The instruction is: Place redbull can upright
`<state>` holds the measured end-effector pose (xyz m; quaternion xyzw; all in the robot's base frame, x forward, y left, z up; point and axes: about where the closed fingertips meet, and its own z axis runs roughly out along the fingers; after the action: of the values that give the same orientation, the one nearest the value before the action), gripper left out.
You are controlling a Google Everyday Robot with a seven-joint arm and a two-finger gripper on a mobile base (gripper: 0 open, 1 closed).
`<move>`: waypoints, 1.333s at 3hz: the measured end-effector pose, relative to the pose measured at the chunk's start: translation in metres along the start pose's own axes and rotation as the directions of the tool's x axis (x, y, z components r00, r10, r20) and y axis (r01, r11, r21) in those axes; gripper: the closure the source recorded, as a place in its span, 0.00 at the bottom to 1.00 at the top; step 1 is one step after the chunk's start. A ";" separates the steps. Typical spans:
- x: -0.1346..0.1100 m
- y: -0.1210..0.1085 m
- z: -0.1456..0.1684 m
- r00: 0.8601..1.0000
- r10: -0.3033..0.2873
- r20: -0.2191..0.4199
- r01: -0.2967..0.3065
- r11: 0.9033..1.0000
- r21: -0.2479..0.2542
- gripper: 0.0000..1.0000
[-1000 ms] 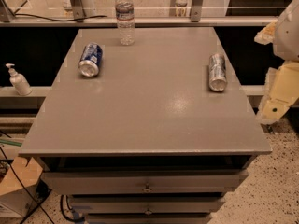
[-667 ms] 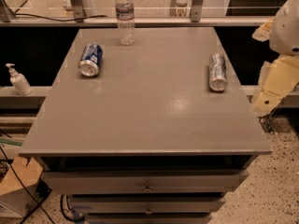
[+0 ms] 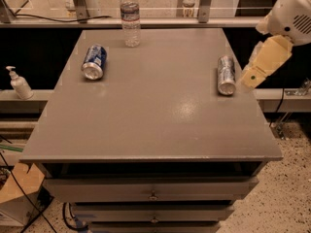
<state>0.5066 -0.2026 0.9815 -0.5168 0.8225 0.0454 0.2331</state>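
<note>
Since the earlier frames your gripper has come in from the lower right, moving up and left toward the table's right edge. It now hangs just off that edge, close beside the can but apart from it. Whether it is released or clenched you cannot tell; it presents as one cream block with a green dot near its tip.

Nearest you, the drawers sit under the table's front lip, the lowest one cut off by the frame. A cardboard box and cables lie on the floor at lower left, only partly seen.

The table gives you a broad bare stretch from the front edge through the middle. Farther back on the right, the can lies on its side, silver end toward you, close to the right edge with little margin there. Across from it, well apart on the left, a blue can also lies on its side, near the left edge. A pump bottle stands on a ledge beyond that edge.

At the far edge a water bottle stands upright. The arm enters at upper right and is cropped by the frame.
</note>
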 end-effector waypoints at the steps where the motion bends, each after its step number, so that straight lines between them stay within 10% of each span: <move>1: -0.002 -0.003 0.000 1.000 0.009 0.008 -0.009 1.000 0.001 0.00; 2: 0.005 -0.005 0.012 0.997 0.056 -0.057 -0.057 0.998 -0.019 0.00; 3: 0.018 -0.022 0.030 0.973 0.228 -0.036 -0.229 0.973 -0.026 0.00; 4: 0.021 -0.047 0.050 0.927 0.375 0.005 -0.375 0.927 -0.032 0.00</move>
<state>0.5564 -0.2261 0.9357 -0.3535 0.9039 0.1046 0.2169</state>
